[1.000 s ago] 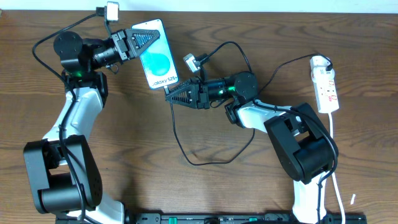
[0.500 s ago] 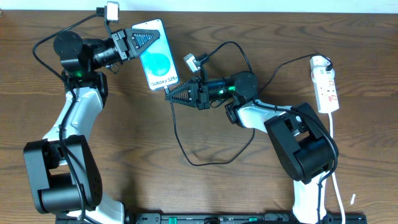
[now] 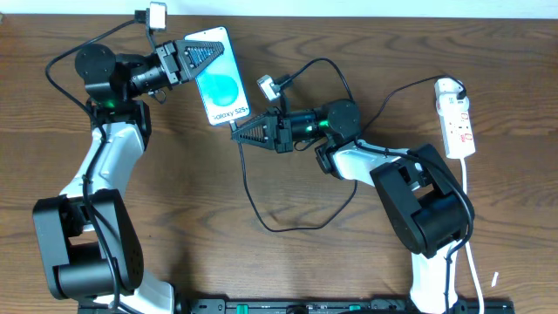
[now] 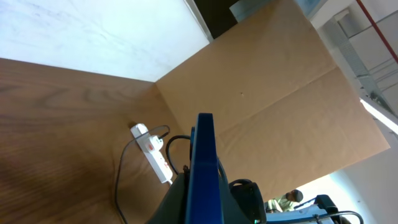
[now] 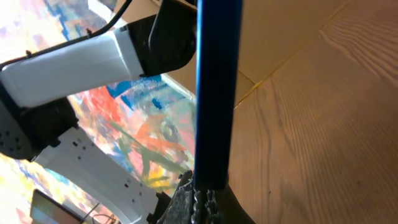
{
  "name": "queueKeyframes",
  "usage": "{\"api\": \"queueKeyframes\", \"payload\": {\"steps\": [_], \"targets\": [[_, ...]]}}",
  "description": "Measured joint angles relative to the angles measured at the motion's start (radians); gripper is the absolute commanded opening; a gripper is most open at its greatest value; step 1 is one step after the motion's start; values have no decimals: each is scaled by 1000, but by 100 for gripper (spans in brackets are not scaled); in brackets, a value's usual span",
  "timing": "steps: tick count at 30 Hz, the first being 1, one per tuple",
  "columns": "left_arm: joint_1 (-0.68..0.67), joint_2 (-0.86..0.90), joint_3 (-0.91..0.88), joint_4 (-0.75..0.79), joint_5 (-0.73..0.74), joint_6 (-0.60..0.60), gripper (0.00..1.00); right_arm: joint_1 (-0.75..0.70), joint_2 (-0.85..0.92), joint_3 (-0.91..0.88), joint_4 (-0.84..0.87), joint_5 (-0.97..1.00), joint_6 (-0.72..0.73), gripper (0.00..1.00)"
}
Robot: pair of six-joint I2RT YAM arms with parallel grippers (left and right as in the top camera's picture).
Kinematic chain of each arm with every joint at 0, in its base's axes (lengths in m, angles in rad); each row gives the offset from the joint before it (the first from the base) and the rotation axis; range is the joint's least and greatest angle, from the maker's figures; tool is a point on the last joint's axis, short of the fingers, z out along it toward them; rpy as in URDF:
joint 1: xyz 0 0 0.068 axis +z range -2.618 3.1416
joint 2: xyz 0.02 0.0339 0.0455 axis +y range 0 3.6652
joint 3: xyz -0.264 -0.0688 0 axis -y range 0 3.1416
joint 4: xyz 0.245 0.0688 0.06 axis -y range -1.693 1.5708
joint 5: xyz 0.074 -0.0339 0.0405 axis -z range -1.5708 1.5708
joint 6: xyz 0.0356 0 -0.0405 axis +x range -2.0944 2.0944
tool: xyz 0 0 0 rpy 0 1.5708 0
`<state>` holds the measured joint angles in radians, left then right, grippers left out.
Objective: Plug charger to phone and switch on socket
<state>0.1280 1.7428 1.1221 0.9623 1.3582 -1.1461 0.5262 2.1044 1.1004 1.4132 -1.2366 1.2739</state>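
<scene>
Closing fully in the last second, the right pincer (image 3: 237,133) now grips the charger (image 3: 292,230) tip at the 6 o'clock edge of the phone (image 3: 225,92), itself clamped in the left pincer (image 3: 216,51) at the counter's 11 o'clock, so the charger looks plugged in while the socket (image 3: 458,122) waits at 3 o'clock.

Wore white shells on long links of L arm (image 3: 109,161) & R arm (image 3: 366,157); blk at joints & bases. Glowed w/ green LED (image 3: 109,105) nr each wrist motor. Carried small silver cam boxes, L cam (image 3: 157,16) & R cam (image 3: 267,85), w/ thin blk cables looping off. Ended in blk, triangular, ribbed L gripper (image 3: 222,50) & R gripper (image 3: 235,134).
</scene>
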Motion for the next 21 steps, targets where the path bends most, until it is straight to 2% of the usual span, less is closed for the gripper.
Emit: {"api": "queueKeyframes", "payload": {"steps": [21], "targets": [[0,0,0,0,-4,18,8,0,0,0,-11,28,0,1]]}}
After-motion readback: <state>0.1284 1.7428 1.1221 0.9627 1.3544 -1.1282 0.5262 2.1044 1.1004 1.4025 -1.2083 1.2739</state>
